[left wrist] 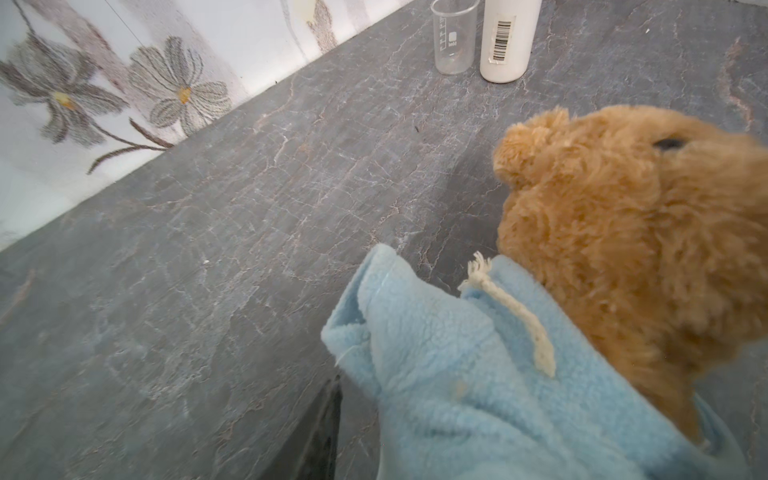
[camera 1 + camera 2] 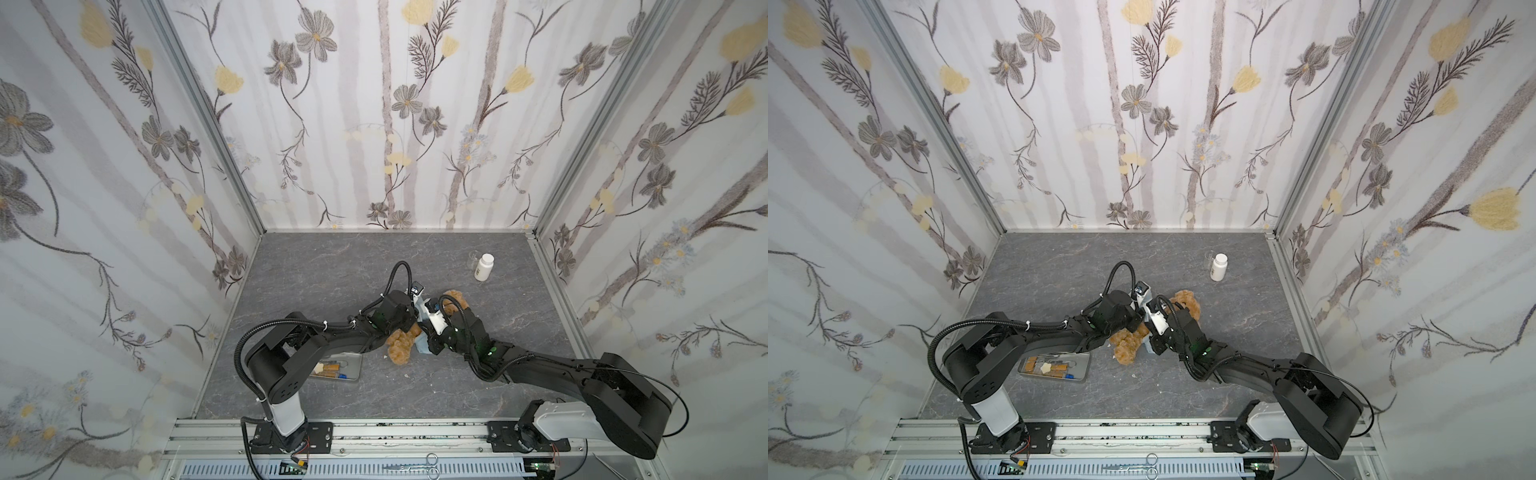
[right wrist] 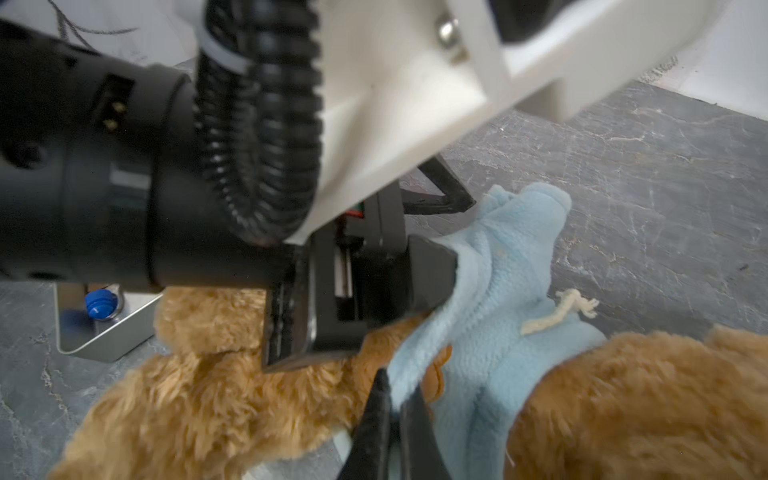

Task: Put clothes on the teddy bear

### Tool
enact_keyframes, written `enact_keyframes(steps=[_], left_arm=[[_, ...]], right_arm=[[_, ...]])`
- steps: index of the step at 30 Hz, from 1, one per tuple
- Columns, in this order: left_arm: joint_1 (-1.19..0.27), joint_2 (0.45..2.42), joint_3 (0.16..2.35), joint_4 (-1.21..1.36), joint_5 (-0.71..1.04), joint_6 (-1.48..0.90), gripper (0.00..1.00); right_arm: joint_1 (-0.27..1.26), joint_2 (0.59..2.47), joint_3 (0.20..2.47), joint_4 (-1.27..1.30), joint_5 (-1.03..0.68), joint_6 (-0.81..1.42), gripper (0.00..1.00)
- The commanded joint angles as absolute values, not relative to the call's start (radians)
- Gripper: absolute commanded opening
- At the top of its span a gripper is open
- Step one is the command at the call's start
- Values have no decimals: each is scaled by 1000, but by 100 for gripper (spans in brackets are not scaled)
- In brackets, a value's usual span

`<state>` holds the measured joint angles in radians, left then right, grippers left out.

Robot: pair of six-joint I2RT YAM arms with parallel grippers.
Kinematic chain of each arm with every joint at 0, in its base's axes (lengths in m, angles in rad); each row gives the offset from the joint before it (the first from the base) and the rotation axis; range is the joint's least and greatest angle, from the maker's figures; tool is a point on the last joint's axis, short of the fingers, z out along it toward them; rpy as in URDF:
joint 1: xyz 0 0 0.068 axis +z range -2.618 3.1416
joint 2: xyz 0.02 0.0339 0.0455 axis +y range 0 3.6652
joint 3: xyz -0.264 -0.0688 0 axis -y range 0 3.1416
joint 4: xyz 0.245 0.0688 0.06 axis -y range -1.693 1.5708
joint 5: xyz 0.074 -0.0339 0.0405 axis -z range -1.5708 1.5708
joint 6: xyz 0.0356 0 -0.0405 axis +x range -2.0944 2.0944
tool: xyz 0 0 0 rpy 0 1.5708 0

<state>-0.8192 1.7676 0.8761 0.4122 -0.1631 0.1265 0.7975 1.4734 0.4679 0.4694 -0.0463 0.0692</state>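
The teddy bear (image 2: pixel 401 347) lies in the middle of the table in both top views. Its head (image 2: pixel 1185 301) points to the far right and its legs toward the front. A light blue shirt (image 3: pixel 494 332) with a cream cord (image 1: pixel 519 320) is bunched around its chest, and one sleeve (image 3: pixel 532 216) sticks out free. My right gripper (image 3: pixel 392 399) is shut on the shirt's hem beside the bear's belly. My left gripper (image 3: pixel 461 235) is at the sleeve with its jaws apart. One of its fingers (image 3: pixel 432 270) presses into the cloth, and table shows in the gap.
A white bottle (image 2: pixel 484 267) and a clear beaker (image 1: pixel 454 37) stand at the far right of the table. A metal tray (image 2: pixel 1084 365) of small items sits front left, partly under the left arm. Scissors (image 2: pixel 415 467) lie on the front rail. Walls enclose three sides.
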Motion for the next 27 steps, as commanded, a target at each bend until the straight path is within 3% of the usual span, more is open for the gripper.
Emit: enact_keyframes(steps=[1, 8, 20, 22, 27], left_arm=[[-793, 1825, 915, 451, -238, 20, 40], [-759, 1877, 921, 451, -225, -198, 30], [-684, 1876, 876, 476, -166, -411, 20], [-686, 1865, 872, 475, -121, -413, 23], [-709, 1769, 792, 482, 20, -349, 46]], right_arm=[[796, 1456, 418, 568, -280, 88, 0], [812, 1452, 271, 749, -251, 178, 0], [896, 1456, 200, 792, -147, 224, 0], [895, 1450, 205, 775, -102, 214, 0], [859, 1450, 284, 663, 35, 215, 0]])
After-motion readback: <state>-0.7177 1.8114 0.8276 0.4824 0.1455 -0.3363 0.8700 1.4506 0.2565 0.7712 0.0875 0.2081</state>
